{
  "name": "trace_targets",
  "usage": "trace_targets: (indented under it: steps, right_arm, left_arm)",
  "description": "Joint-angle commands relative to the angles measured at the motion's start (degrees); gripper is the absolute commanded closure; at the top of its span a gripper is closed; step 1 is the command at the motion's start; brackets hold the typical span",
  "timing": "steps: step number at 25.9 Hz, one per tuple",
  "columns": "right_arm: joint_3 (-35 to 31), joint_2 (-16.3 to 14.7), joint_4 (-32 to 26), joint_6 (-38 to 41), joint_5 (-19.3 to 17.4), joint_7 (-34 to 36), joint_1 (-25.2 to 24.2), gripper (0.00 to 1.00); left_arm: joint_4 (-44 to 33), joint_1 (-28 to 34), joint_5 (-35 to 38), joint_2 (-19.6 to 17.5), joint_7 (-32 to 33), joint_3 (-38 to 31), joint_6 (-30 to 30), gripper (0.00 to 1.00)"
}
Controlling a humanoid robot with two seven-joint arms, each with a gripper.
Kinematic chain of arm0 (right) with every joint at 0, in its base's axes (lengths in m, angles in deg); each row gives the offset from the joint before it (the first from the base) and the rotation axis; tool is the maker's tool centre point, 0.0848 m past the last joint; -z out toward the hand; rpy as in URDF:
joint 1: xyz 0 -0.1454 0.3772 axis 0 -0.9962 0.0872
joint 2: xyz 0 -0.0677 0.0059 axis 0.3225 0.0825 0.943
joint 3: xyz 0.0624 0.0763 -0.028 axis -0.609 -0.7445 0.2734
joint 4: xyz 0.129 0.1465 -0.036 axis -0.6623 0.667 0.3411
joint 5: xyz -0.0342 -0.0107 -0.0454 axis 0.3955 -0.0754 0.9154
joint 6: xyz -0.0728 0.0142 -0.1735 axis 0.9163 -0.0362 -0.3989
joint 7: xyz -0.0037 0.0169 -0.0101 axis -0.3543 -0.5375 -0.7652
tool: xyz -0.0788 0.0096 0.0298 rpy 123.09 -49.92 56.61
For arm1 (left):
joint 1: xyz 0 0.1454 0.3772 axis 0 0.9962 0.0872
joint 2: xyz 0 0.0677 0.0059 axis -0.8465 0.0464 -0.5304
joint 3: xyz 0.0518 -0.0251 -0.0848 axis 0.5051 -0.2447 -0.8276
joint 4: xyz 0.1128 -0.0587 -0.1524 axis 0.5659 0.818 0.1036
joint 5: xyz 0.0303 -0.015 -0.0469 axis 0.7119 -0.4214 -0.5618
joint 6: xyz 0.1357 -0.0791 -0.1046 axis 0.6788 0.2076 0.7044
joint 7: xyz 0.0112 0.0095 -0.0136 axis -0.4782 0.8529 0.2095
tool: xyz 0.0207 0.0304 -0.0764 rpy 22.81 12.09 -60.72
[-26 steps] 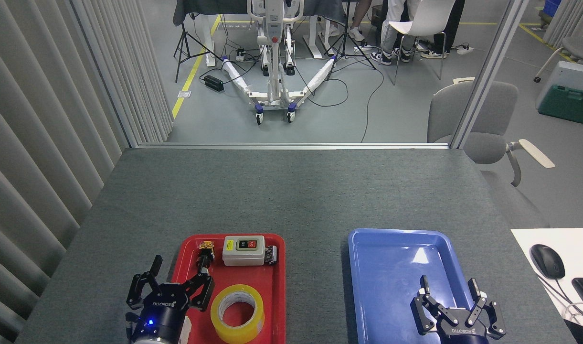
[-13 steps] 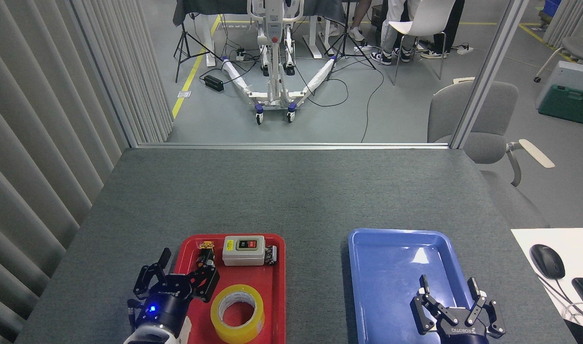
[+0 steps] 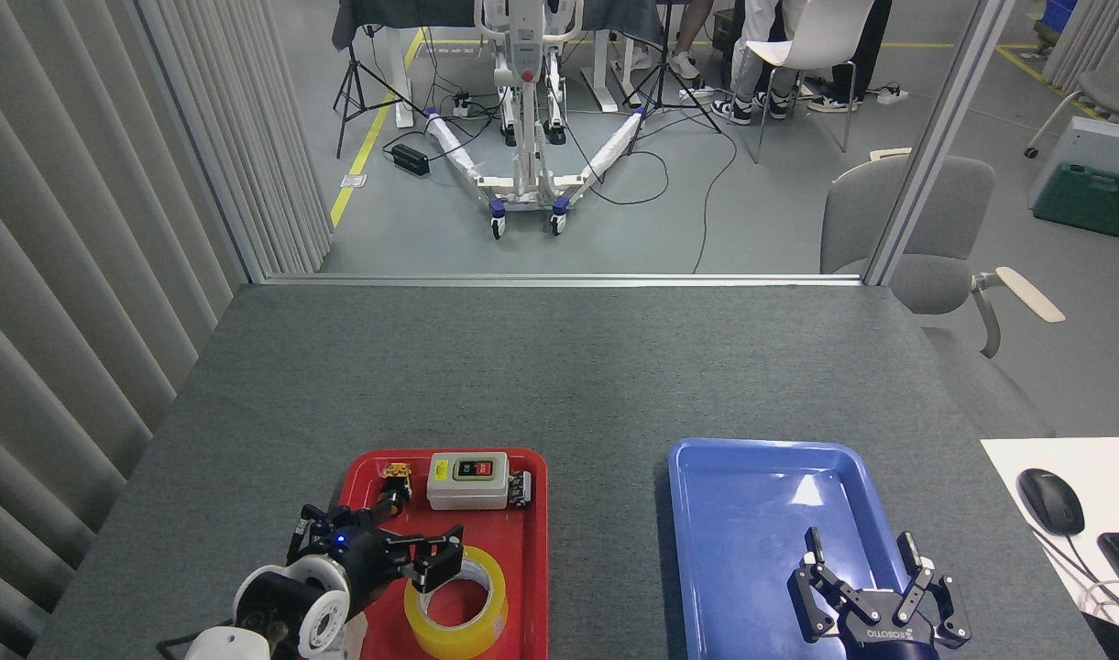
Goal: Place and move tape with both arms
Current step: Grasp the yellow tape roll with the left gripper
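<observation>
Tape (image 3: 455,603) flat in red tray (image 3: 528,550), core axis vertical

Grey switch box (image 3: 468,479) in red tray (image 3: 528,550); blue tray (image 3: 751,550) beside.

Left gripper (image 3: 411,541) now over tape (image 3: 455,600)

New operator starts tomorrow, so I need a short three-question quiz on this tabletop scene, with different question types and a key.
1. True or false: the tape lies in the blue tray.
2. Which gripper is nearest the tape? A) left gripper B) right gripper
3. Fill in: the grey switch box sits at the ___ end of the red tray, as seen from the robot.

Key: 1 false, it lies in the red tray. 2 A. 3 far.
</observation>
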Motion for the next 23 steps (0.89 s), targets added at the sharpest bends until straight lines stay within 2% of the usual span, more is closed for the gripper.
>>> trace_targets:
  steps: [1,5,8,19,23]
  right_arm:
    - [0.0,0.0,0.0,0.0,0.0,0.0,0.0,0.00]
    - [0.0,-0.1,0.0,0.0,0.0,0.0,-0.1,0.00]
    - [0.0,-0.2,0.0,0.0,0.0,0.0,-0.1,0.00]
    - [0.1,-0.3,0.0,0.0,0.0,0.0,-0.1,0.00]
    - [0.1,-0.4,0.0,0.0,-0.1,0.0,-0.2,0.00]
  left_arm:
    - [0.1,-1.7,0.0,0.4,15.6,0.9,-0.2,0.00]
    - [1.6,-5.0,-0.2,1.1,27.3,1.1,-0.2,0.00]
    - [4.3,-6.9,-0.2,2.2,31.9,1.2,-0.1,0.00]
    - [10.8,-11.7,1.5,2.9,32.1,1.7,-0.1,0.01]
    - [14.2,-12.3,2.9,3.1,32.1,1.7,-0.2,0.16]
